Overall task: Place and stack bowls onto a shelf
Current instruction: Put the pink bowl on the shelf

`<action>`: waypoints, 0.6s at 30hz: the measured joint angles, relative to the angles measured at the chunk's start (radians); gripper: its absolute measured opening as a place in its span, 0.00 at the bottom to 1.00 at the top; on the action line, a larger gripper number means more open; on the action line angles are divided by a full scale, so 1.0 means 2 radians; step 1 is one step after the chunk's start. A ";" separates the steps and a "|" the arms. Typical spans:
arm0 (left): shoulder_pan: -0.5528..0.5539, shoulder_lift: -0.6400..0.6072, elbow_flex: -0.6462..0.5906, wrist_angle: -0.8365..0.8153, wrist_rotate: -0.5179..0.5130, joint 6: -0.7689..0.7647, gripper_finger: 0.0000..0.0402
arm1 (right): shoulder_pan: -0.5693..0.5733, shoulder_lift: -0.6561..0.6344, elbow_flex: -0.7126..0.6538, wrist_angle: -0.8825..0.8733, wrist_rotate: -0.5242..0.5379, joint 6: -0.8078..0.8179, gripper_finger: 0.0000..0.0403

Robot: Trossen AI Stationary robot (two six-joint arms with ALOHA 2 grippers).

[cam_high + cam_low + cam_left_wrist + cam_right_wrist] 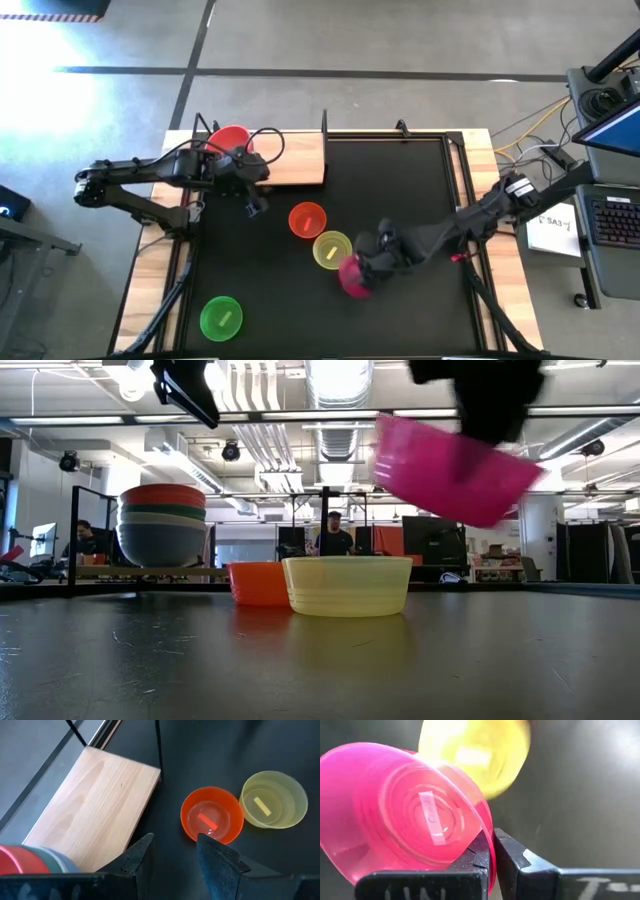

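My right gripper [365,268] is shut on the magenta bowl [450,468], which is lifted clear of the black mat and tilted; it also shows in the high view [352,278]. The yellow bowl [332,249] and the orange bowl [307,220] stand upright on the mat, side by side. The green bowl [221,317] stands at the near left. A stack of several bowls with the red one on top [232,140] rests on the wooden shelf [95,805], at its left end. My left gripper [172,855] is open and empty, above the mat by the shelf's near edge. My right gripper pinches the magenta bowl's rim [487,837], one finger inside the bowl [475,857] and one outside [512,855]. The bowl is lifted clear and tilted, and its open side faces the wrist camera.
The shelf's thin black uprights [324,125] stand along its far edge and right end. The right half of the board [295,160] is bare. In the low view, people [335,538] show in the room beyond the table. A desk with a keyboard [615,215] stands off the table's right.
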 joint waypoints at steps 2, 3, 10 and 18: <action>-0.002 0.000 0.000 0.010 0.000 0.005 0.33 | -0.022 0.000 0.016 0.009 0.034 -0.001 0.02; -0.002 0.000 0.000 0.018 0.000 0.010 0.33 | -0.032 0.000 0.024 0.009 0.051 -0.002 0.02; -0.002 0.000 0.000 0.102 -0.001 0.071 0.33 | -0.109 0.000 0.083 0.016 0.162 -0.062 0.02; -0.002 0.000 0.000 0.176 -0.052 0.189 0.33 | -0.191 0.000 0.125 0.027 0.235 -0.139 0.02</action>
